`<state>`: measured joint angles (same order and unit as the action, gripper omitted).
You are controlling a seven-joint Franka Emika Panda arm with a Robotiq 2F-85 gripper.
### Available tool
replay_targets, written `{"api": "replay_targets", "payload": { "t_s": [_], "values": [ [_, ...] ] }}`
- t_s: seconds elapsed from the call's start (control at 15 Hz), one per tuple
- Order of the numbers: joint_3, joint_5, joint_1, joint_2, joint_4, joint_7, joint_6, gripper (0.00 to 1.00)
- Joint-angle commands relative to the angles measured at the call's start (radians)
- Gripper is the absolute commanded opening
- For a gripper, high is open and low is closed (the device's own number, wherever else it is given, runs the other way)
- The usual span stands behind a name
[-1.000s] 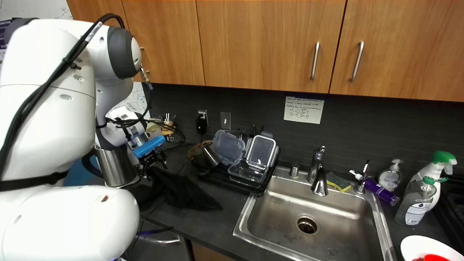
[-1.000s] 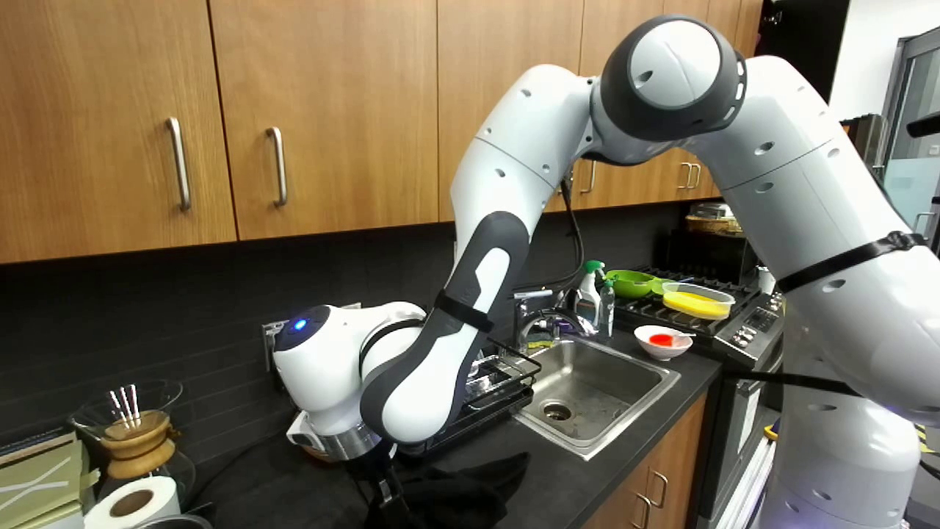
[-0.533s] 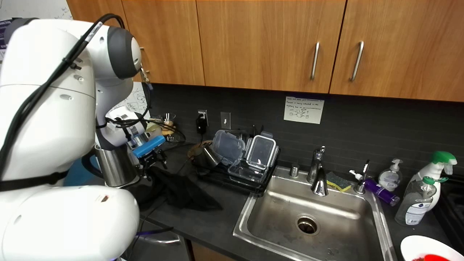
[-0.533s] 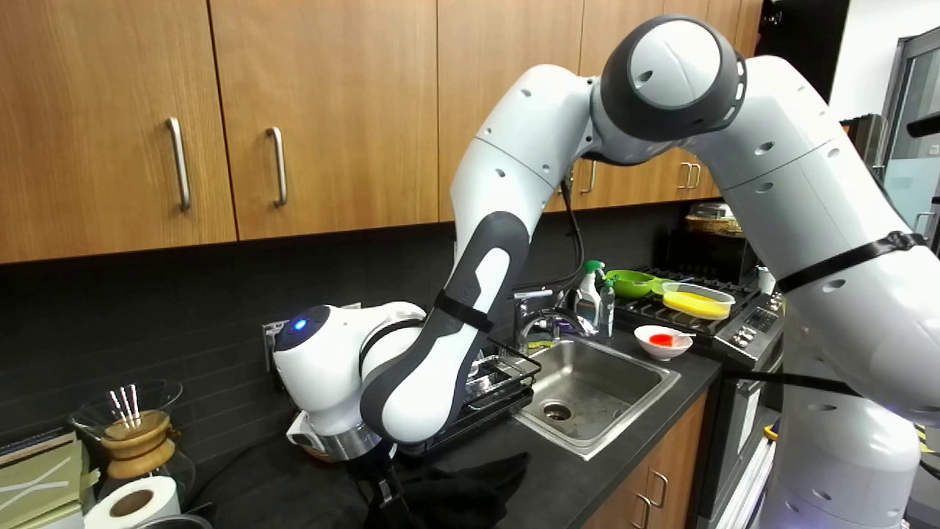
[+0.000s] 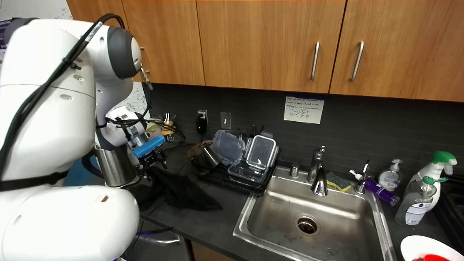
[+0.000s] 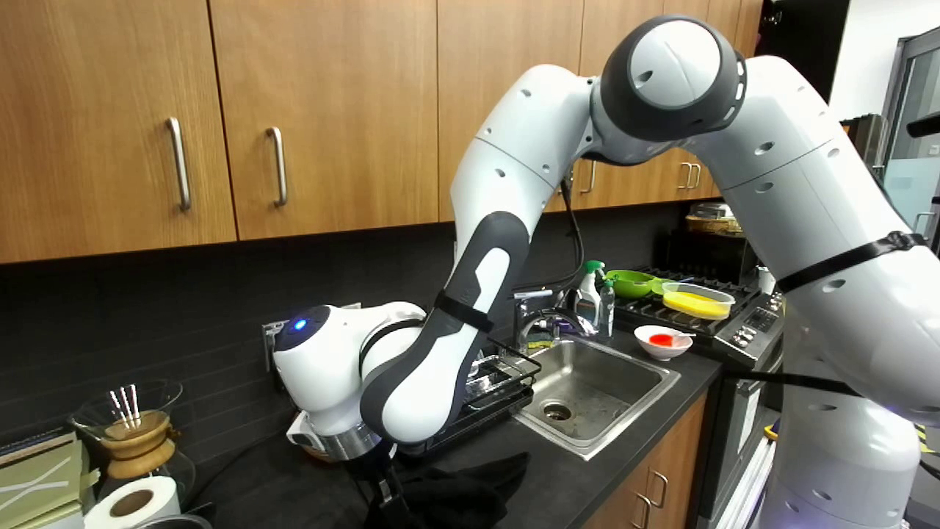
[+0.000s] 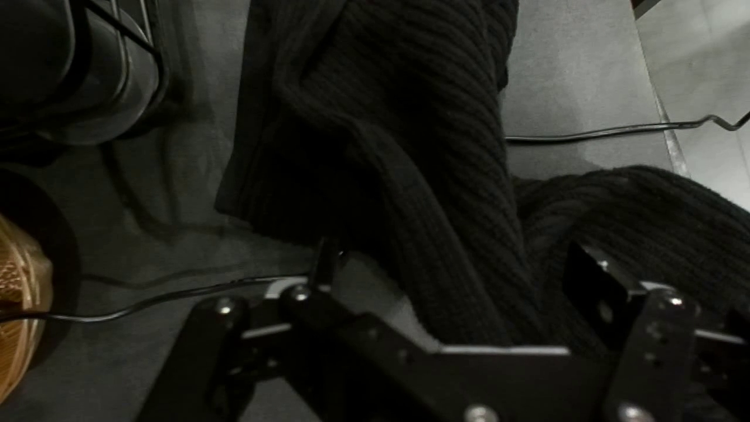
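Nothing had visibly shifted since the earlier frames. Largest of all, the arm reached out and bent downward at its far end, presumably so that the jaws could face the table. Set into that table, towards four o'clock from the jaws in an exterior view, was the sink. Next to it, at three o'clock, the dish rack carried clear containers propped at a slant, probably to drain. Lying crumpled on the table, the black ribbed cloth stretched, in the wrist view, from eleven o'clock down to the jaws, with a lobe towards two; its slack folds suggested soft knit that slumps wherever it rests. At nine o'clock in an exterior view was a steel kettle, and at nine in the wrist view a woven basket. The jaws stood wide apart around a fold, clamped on nothing, a spread that seemed to suit thick fabric; whether they touched it could not be told. Thinnest, a cord apparently ran beneath the cloth, pinned by its weight.
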<state>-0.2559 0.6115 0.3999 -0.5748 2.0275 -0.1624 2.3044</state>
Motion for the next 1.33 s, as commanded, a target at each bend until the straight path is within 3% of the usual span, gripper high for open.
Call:
{"api": "replay_targets", "payload": {
  "t_s": [0.0, 0.8, 0.87, 0.93, 1.0, 1.13, 1.27],
  "values": [
    [0.008, -0.008, 0.008, 0.001, -0.002, -0.005, 0.0, 0.98],
    [0.005, -0.009, 0.014, -0.028, -0.041, -0.04, -0.039, 1.0],
    [0.005, -0.008, 0.017, -0.034, -0.048, -0.046, -0.045, 0.96],
    [0.005, -0.006, 0.019, -0.04, -0.055, -0.052, -0.05, 0.8],
    [0.004, -0.005, 0.021, -0.047, -0.063, -0.06, -0.059, 0.71],
    [0.005, -0.005, 0.025, -0.057, -0.074, -0.061, -0.066, 0.65],
    [0.005, -0.003, 0.025, -0.066, -0.082, -0.067, -0.064, 0.49]
  ]
}}
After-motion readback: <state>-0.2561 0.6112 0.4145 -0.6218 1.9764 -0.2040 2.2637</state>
